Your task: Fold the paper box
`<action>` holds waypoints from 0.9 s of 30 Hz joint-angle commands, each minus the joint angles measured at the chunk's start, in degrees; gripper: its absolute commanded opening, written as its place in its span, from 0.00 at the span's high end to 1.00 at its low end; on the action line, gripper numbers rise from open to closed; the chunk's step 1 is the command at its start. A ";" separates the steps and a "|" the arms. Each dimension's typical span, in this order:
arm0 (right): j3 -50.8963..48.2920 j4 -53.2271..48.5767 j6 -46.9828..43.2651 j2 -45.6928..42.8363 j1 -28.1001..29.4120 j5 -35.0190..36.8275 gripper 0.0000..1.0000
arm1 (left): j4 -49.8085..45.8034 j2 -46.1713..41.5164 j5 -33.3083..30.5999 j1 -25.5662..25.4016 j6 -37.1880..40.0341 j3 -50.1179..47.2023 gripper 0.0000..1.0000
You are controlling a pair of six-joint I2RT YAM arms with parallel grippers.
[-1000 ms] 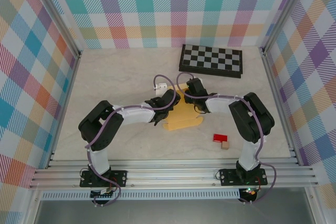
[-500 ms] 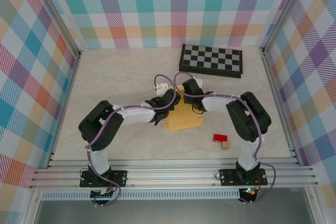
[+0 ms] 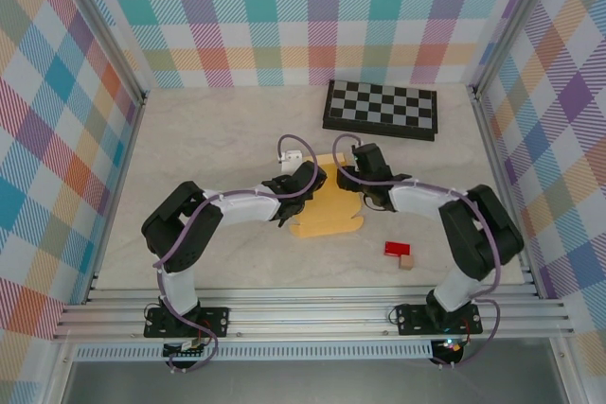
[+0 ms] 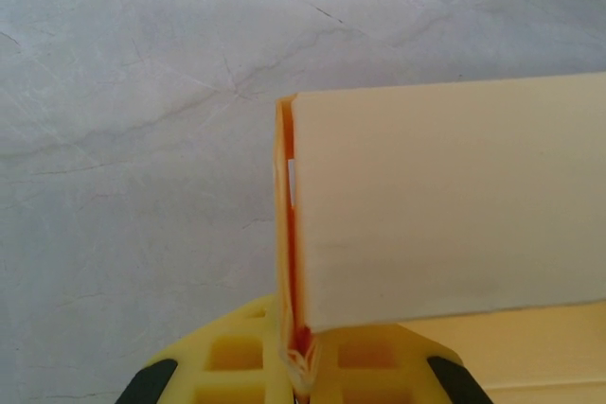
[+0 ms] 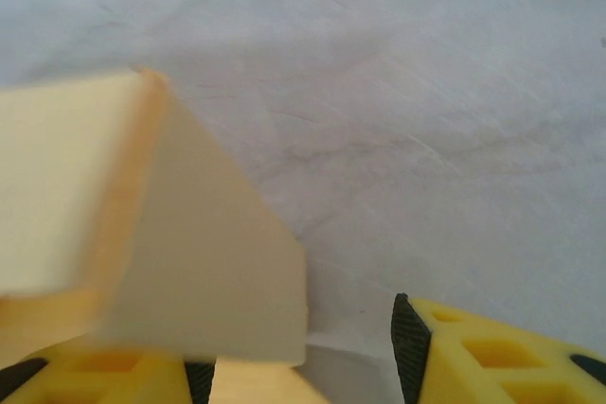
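Centre of table (image 3: 208, 139), between the two wrists: paper box (image 3: 327, 217) sits here partly folded. One pale panel is stood up and the rest lies flat on the near side.
Background: checkerboard (image 3: 382, 108) is well behind the box. Red block (image 3: 396, 249) and tan block (image 3: 407, 261) sit just beside each other, off to the right.
Left gripper (image 4: 298, 366): pinched tight on the box's folded edge. The orange crease runs straight down between the yellow fingers (image 4: 237, 361), and the tall panel rises from the grip.
Why left holds: looks like an anchor, keeping the doubled wall upright and the crease shut while the other arm works.
Right gripper (image 5: 298, 357): jaws apart, gripping nothing. A flap leans by one finger, and the other finger (image 5: 492, 352) is well clear of the card with bare table in the gap.
Why right is there: it sits at the box's far right side, probably placed to take or push the next flap.
Step in hand: a wall fold, my guess.
Progress: roughly mid-way; no closed box yet.
Risk: thin card could spring back or skid if the pinch slips.
Unclear: which flap right goes for, since it is blurred up close.
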 commanded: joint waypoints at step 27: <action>13.83 -13.79 4.62 4.28 -7.82 -22.05 0.65 | 8.21 1.24 -6.08 -2.19 5.97 -6.73 1.00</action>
